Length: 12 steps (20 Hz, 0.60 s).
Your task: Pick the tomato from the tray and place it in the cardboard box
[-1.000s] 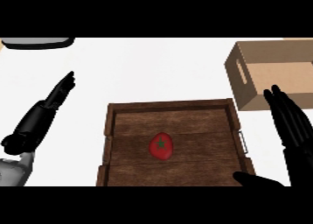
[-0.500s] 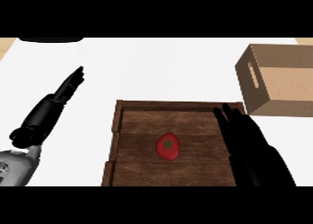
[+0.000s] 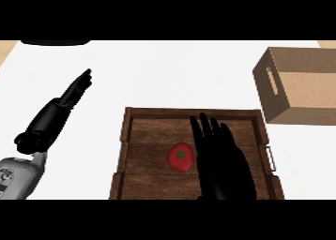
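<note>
A red tomato [image 3: 179, 157] with a green stem lies in the middle of the dark wooden tray [image 3: 153, 126]. My right hand [image 3: 221, 161] is over the tray, just right of the tomato, with its fingers straight and pointing away from me; whether it touches the tomato is unclear. The open cardboard box [image 3: 306, 86] stands at the right, beyond the tray's far right corner. My left hand [image 3: 63, 104] is held open above the white counter left of the tray, fingers pointing up and away.
A dark round object [image 3: 54, 42] shows at the top left edge. The tray has a metal handle [image 3: 271, 157] on its right side. White counter surrounds the tray and box.
My right hand has moved left over the tray, from beside the box to next to the tomato. The view has shifted slightly. The left hand has held its pose.
</note>
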Available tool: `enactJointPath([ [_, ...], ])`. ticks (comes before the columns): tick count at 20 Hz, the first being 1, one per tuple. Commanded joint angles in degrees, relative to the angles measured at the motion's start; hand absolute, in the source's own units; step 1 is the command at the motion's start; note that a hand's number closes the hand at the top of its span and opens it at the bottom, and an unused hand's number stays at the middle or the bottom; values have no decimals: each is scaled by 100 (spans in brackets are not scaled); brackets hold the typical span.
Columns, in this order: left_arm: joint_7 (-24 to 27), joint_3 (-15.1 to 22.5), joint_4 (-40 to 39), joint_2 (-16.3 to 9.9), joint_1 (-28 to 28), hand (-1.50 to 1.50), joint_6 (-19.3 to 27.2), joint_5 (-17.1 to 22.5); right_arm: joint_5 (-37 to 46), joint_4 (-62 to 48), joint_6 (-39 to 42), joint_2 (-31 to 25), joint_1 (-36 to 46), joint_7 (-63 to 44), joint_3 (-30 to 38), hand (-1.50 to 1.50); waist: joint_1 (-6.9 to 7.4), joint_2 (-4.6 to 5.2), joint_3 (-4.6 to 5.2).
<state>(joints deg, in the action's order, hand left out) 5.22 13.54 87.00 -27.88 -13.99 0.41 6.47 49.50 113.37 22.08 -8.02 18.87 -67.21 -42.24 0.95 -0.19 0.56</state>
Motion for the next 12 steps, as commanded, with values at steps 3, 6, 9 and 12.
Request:
enactJointPath([
  [3,4,-40,20,12,-21,0,-54,11,-69,-676,742,774,476,-1738,63,-150,-3,-2,-25],
  [6,-49,-12,-181,194,-115,0,106,-71,27,-1005,612,784,519,-1790,-150,-150,-75,-3,-23],
  [9,39,-14,73,34,94,0,-89,-10,129,-1380,609,789,639,-1793,-109,-150,31,-30,-27],
  [12,-229,53,-113,191,-272,0,-5,-105,55,-1740,398,792,1186,-1795,161,-150,12,17,-33],
])
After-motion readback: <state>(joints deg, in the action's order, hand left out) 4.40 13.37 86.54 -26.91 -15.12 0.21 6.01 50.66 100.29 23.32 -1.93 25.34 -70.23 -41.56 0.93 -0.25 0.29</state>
